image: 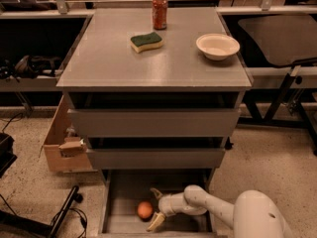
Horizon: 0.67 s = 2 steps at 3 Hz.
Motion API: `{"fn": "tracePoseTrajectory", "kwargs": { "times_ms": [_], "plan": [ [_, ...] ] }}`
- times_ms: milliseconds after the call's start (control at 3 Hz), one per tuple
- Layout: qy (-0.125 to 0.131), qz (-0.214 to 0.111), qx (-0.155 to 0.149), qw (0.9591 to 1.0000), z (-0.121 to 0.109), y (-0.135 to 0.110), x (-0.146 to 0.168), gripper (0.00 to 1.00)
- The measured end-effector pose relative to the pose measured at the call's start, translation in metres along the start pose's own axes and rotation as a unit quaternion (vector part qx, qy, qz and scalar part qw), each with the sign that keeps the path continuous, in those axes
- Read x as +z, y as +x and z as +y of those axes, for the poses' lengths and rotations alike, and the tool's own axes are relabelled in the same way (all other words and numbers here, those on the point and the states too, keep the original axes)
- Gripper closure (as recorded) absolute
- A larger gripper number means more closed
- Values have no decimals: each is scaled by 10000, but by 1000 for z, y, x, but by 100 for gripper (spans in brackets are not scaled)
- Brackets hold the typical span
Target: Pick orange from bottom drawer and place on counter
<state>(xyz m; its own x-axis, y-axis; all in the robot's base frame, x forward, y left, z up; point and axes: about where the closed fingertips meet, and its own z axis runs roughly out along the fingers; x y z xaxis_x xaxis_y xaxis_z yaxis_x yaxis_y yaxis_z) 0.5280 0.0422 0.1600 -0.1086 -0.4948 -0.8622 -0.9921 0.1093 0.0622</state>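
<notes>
The orange [145, 210] lies on the floor of the open bottom drawer [124, 202], left of centre. My gripper [155, 208] reaches into the drawer from the right, and its fingers are spread open with one tip behind the orange and one in front. The orange sits just left of the fingertips, between or next to them, not gripped. The white arm [213, 209] runs in from the lower right. The grey counter [114, 58] tops the cabinet above.
On the counter stand a red soda can [159, 12], a green-and-yellow sponge [146, 41] and a white bowl [217, 46]. Two wider grey drawers [153, 123] are partly pulled out above the bottom one. A cardboard box [63, 143] sits left of the cabinet.
</notes>
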Motion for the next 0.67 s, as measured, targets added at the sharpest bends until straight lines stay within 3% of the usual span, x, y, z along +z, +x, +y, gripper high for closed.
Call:
{"fn": "tracePoseTrajectory", "kwargs": {
  "times_ms": [667],
  "plan": [
    [-218, 22, -6, 9998, -6, 22, 32, 0]
  ]
}}
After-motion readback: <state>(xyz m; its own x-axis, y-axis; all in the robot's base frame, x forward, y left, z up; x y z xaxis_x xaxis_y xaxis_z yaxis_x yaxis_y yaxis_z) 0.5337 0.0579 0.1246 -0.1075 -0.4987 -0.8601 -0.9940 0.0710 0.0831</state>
